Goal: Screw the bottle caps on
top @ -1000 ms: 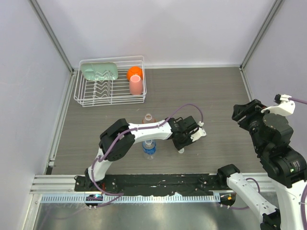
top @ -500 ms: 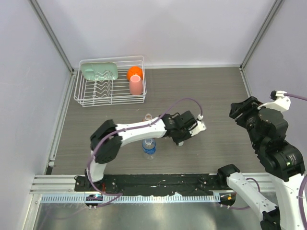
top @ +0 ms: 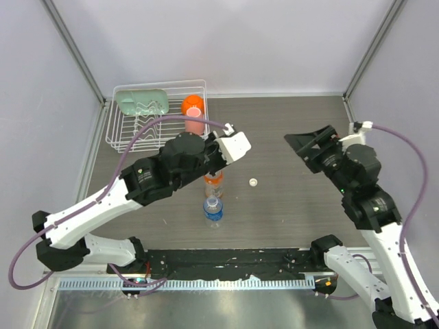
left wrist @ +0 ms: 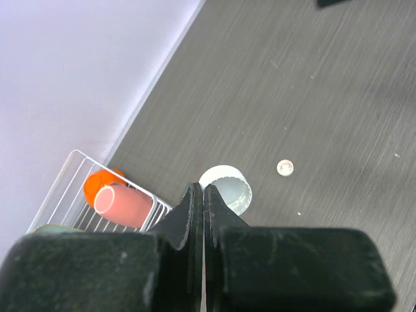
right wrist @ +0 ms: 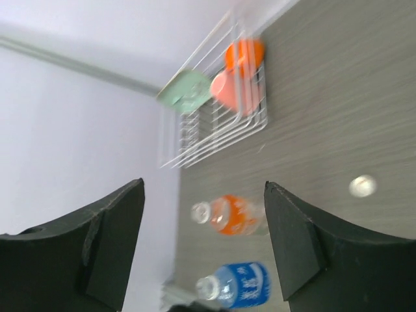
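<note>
My left gripper (top: pixel 215 160) hangs above the orange-drink bottle (top: pixel 213 184) and hides its neck. In the left wrist view its jaws are pressed together on the rim of a white cap (left wrist: pixel 226 188), open side toward the camera. The blue-label bottle (top: pixel 213 212) stands uncapped just in front. A second small white cap (top: pixel 254 182) lies on the table to the right and also shows in the left wrist view (left wrist: pixel 285 168). My right gripper (top: pixel 305 142) is open and empty, raised at the right. Its view shows the orange bottle (right wrist: pixel 234 216), the blue bottle (right wrist: pixel 244 285) and the loose cap (right wrist: pixel 362 186).
A white wire dish rack (top: pixel 158 137) stands at the back left with a green item (top: pixel 142 101), an orange cup (top: pixel 193 104) and a pink cup (top: pixel 194 123). White walls close in the sides and the back.
My left gripper has risen from the table right of the bottles and swung back-left over the orange bottle, carrying a cap. My right gripper has swung left toward the middle.
</note>
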Available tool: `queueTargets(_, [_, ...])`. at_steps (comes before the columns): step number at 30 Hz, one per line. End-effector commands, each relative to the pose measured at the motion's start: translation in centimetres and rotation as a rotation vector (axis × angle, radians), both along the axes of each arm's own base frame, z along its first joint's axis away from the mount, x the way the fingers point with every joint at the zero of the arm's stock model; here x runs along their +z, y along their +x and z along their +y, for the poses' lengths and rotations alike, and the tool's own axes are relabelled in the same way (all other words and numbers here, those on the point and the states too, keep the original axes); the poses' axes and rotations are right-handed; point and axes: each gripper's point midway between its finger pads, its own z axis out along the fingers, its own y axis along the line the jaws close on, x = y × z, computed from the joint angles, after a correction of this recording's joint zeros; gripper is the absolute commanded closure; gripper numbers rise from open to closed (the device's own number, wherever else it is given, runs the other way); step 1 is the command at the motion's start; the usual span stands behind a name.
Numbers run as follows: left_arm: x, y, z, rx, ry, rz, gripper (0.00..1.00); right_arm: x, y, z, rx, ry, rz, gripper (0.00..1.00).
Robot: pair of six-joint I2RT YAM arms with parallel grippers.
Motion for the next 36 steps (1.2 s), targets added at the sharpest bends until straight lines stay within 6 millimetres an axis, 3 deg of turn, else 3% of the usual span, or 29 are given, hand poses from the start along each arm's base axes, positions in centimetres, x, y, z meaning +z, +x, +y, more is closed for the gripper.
queueTargets(1, [-1.0,-0.2,-0.6,-0.040,-0.049,-0.047,1.00,3.3,-0.5,6.0,0.275,0.417,-0.080,0.21])
queueTargets(2, [-0.9,-0.3,-0.4,-0.040,-0.061,-0.047,1.00,2.0,-0.4,6.6,0.299,0.453,-0.058,0.21])
queueTargets(3, [-1.0,-0.4,-0.4,-0.043,-0.059,-0.045,1.00,2.4,-0.8,7.0,0.328,0.531,-0.049,0.21])
queueTargets(4, [-1.0,-0.4,-0.3,-0.044,-0.056,-0.048,1.00,4.1,-1.0,7.2,0.366,0.578,-0.124,0.20])
queueTargets(5, [-0.8,-0.2,-0.2,-0.034,-0.062,-0.053,1.00,2.9,-0.7,7.5,0.375,0.609,-0.101,0.20])
queueTargets(10, [1.7,0.4,-1.2,-0.031,-0.120,-0.100,1.00,3.9,-0.4,8.4,0.447,0.741,-0.109,0.20])
queueTargets(19, [3.3,1.4,-3.8,-0.061,-0.131,-0.144,1.00,3.8,0.6,10.1,0.522,0.779,-0.054,0.21])
queueTargets(36, [5.2,2.5,-4.6,-0.022,-0.135,-0.343,1.00,6.0,-0.6,12.2,0.631,0.906,-0.008,0.29])
